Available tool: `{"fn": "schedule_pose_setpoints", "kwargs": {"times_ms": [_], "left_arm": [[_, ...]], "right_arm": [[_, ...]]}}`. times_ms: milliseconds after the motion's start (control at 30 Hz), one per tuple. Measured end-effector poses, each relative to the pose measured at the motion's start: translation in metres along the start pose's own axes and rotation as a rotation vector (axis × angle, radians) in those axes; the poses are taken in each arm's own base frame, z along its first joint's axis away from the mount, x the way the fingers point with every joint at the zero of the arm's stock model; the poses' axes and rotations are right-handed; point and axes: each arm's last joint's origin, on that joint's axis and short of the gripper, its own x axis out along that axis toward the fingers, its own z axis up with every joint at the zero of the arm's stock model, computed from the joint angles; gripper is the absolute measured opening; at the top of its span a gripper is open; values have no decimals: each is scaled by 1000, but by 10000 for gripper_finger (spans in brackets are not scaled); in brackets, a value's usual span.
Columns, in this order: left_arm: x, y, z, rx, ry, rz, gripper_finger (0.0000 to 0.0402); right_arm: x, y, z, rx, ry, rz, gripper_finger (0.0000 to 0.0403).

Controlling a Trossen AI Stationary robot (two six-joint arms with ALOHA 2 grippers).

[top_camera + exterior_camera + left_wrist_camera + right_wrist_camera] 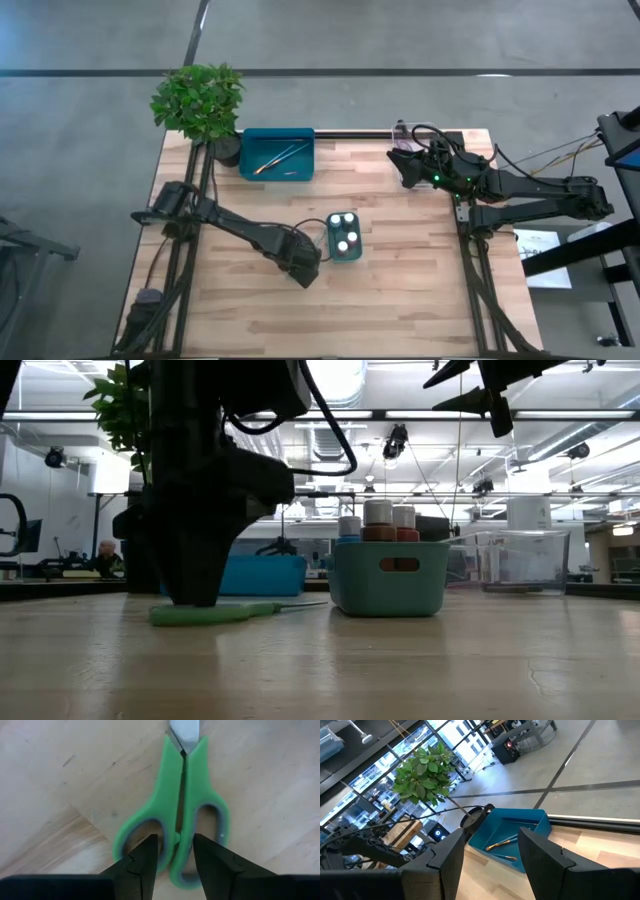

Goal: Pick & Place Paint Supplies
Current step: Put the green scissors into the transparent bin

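Note:
Green-handled scissors (172,795) lie flat on the wooden table, blades shut. My left gripper (175,845) points straight down over their handles and is open. One fingertip (147,852) stands over one finger loop and the other fingertip (207,852) over the other loop, with the two inner handle bars in the gap. In the low view the scissors (215,613) show under the left gripper (200,595). White-capped pots (345,228) stand in a small teal bin (345,255). Thin brushes (280,157) lie in a teal tray (250,165). My right gripper (490,855) hangs open, high at the far right.
A potted plant (198,100) stands at the far left corner beside the teal tray. A clear plastic tray (520,560) sits at the far right. The small teal bin (388,575) is close to the right of the scissors. Bare wood lies toward the near edge.

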Motion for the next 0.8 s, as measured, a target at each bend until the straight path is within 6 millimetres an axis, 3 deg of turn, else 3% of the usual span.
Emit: {"fn": "schedule_pose_setpoints", "kwargs": {"times_ms": [367,667,800], "left_arm": [[13,1,-5,27,29,72,132],[13,1,-5,18,26,82,76],[12,1,-5,9,25,80,75]], "right_arm": [[0,0,0,-1,0,-1,183],[0,0,0,-8,0,-1,183],[0,0,0,-8,0,0,183]]}}
